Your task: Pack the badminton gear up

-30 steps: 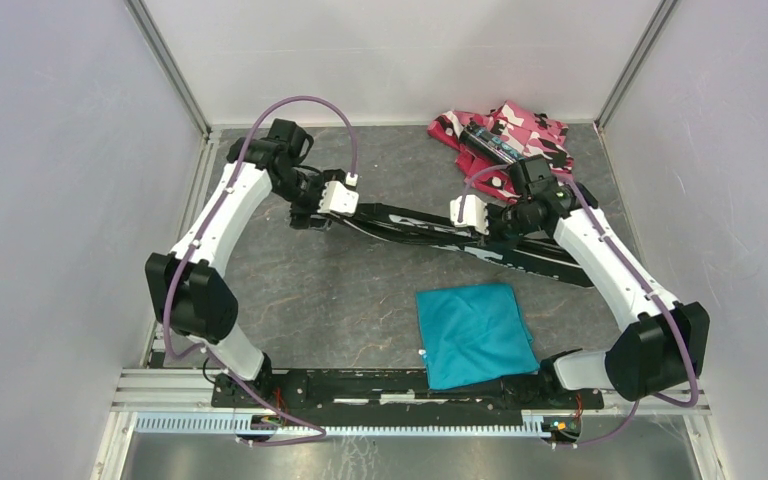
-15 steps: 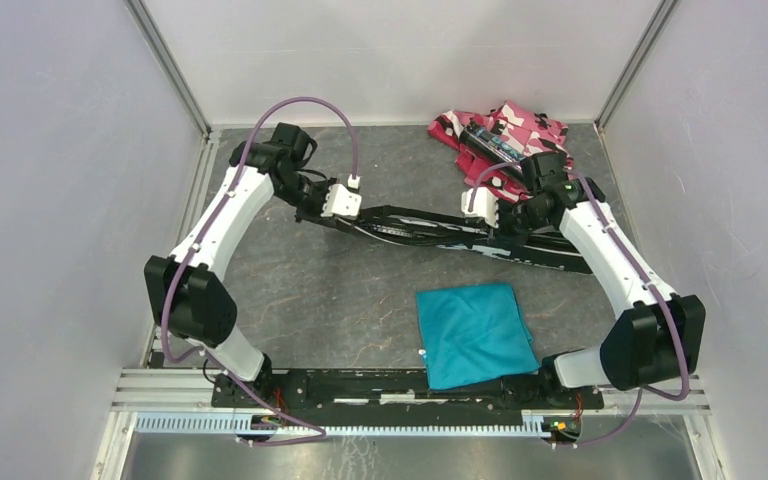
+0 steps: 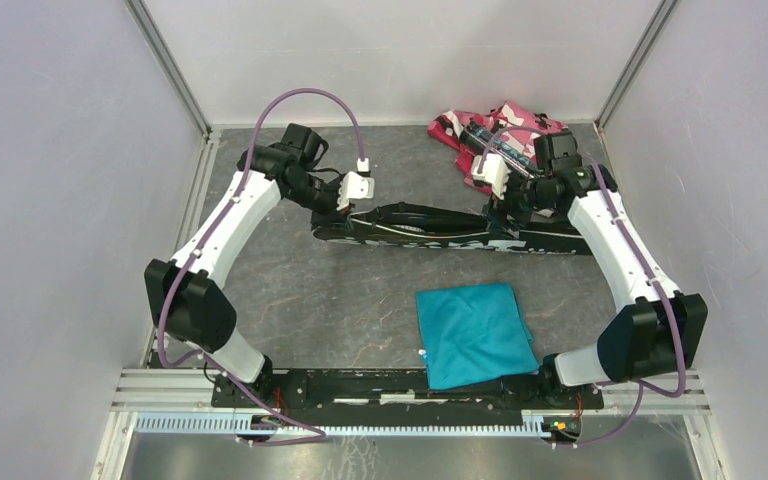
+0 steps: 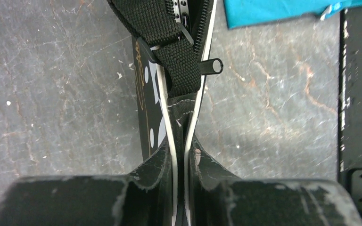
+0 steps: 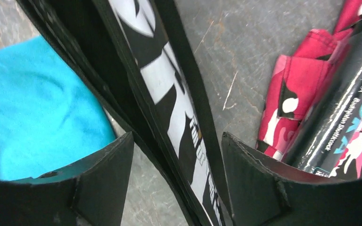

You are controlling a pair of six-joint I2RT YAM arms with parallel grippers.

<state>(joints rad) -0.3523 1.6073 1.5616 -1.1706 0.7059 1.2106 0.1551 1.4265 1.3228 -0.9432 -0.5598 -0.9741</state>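
The table [image 3: 340, 290] is grey, like scratched stone, with pale walls [image 3: 60, 150] around it. The black SPORT bag [image 3: 430, 228] lies across the far half, its long axis left to right and its narrow end to the left. I cannot see what is inside. The left gripper [image 4: 181, 146] pinches that narrow end tightly. The right gripper [image 5: 176, 141] stands wide apart astride the broad end. The long black tube [image 5: 339, 108] rests on camouflage fabric [image 3: 520, 125].

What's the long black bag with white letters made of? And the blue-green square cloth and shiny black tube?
Long black bag: matte woven fabric, maybe nylon; its strap shows coarse weave. Blue-green square cloth: soft textile, gently wrinkled. Shiny black tube: probably plastic, with glossy highlights.
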